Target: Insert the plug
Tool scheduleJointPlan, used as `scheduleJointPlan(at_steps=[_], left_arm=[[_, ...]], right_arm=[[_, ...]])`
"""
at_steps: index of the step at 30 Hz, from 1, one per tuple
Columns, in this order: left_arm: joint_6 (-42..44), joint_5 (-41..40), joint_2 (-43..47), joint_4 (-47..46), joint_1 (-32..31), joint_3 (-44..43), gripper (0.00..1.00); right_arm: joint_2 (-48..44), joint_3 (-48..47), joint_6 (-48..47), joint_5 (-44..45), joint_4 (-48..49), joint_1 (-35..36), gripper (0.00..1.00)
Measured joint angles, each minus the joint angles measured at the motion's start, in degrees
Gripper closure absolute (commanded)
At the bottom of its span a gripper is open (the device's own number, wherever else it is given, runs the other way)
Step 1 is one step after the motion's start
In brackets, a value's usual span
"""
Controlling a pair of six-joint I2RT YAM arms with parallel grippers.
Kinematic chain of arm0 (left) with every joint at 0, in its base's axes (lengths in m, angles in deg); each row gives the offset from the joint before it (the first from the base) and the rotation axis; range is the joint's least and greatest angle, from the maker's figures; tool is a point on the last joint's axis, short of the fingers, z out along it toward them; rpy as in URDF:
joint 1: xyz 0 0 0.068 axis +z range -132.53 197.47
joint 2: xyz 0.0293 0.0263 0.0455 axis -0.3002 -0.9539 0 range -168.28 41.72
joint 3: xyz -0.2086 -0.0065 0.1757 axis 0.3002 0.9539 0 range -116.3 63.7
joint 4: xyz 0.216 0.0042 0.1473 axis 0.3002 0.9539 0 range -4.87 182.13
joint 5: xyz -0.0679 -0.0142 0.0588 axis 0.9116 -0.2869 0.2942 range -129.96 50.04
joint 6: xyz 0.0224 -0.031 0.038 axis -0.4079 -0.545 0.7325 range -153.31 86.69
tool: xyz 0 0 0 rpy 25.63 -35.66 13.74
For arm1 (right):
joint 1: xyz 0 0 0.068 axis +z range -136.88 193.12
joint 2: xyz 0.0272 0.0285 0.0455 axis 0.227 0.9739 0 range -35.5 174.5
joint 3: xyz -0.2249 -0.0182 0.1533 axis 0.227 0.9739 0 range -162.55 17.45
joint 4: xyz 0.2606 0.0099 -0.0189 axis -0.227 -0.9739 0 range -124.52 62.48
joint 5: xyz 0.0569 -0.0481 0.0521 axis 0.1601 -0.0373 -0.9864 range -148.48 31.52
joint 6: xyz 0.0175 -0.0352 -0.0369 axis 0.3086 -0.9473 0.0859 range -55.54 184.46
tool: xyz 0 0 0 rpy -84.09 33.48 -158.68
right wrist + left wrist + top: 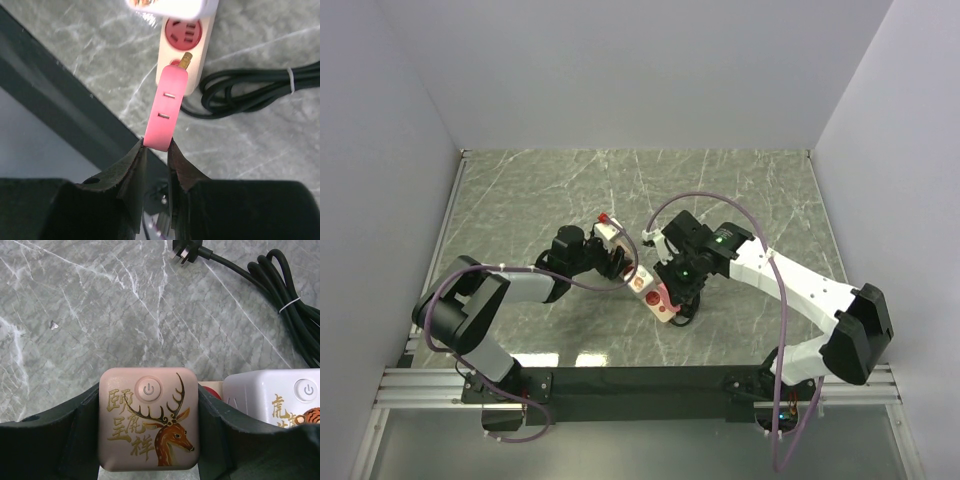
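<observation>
Right gripper (156, 150) pinching pink plug (167, 107) by tail, jaws nearly closed. I'm lining prongs, along plug's long axis, toward red socket (183, 31) just ahead on power strip (206, 55), lying mid-surface (540, 190). Left gripper (148, 440) clamping deer cube (148, 390), bracing strip.

Soft, even light everywhere, no harsh shadows

Overhead view is bright and flat, with only faint shadows on the marble table (520, 190). Left wrist cam is crisp on the deer-print adapter (148, 425), left gripper's fingers (50, 440) dark and soft. Right wrist: pink plug (167, 107) sharp, white adapter (165, 6) at the top edge blown out and blurry, right gripper's fingers (125, 180) nearly black.
</observation>
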State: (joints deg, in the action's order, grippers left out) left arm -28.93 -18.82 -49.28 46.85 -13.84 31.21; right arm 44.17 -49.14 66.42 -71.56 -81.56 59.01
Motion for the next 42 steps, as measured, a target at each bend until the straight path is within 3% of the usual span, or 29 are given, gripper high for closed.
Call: scheduleJointPlan(at_steps=[1,4,6,13,18,24,32,42], left_arm=[[-0.1,-0.1,0.0,0.0,0.0,0.0,0.57],[-0.5,-0.8,0.3,-0.2,0.0,0.4,0.18],[-1.1,-1.6,1.0,-0.9,0.0,0.7,0.01],[-2.3,-3.5,8.7,-3.7,0.1,0.7,0.01],[-2.3,-2.9,20.7,-3.7,0.2,3.3,0.02],[-3.8,12.7,31.8,-5.0,0.2,8.5,0.02],[-3.6,33.7,27.6,0.5,0.2,8.1,0.01],[0.2,45.5,26.2,7.8,-4.3,2.2,0.02]], right_arm=[[0.1,-0.5,-0.2,-0.4,-1.2,0.0,1.00],[1.0,-2.1,-0.4,-2.5,-3.6,0.0,1.00],[1.7,-3.4,-0.9,-4.4,-4.4,0.0,1.00],[1.7,-4.6,-2.5,-8.3,-4.7,0.0,1.00],[-0.4,-4.6,-3.2,-10.6,-4.7,0.0,1.00],[-4.2,-4.6,-3.4,-13.1,-4.7,0.0,1.00],[-5.5,-4.5,-4.4,-17.9,-4.7,0.1,1.00],[-5.9,-4.3,-5.1,-20.9,-4.7,3.2,1.00]])
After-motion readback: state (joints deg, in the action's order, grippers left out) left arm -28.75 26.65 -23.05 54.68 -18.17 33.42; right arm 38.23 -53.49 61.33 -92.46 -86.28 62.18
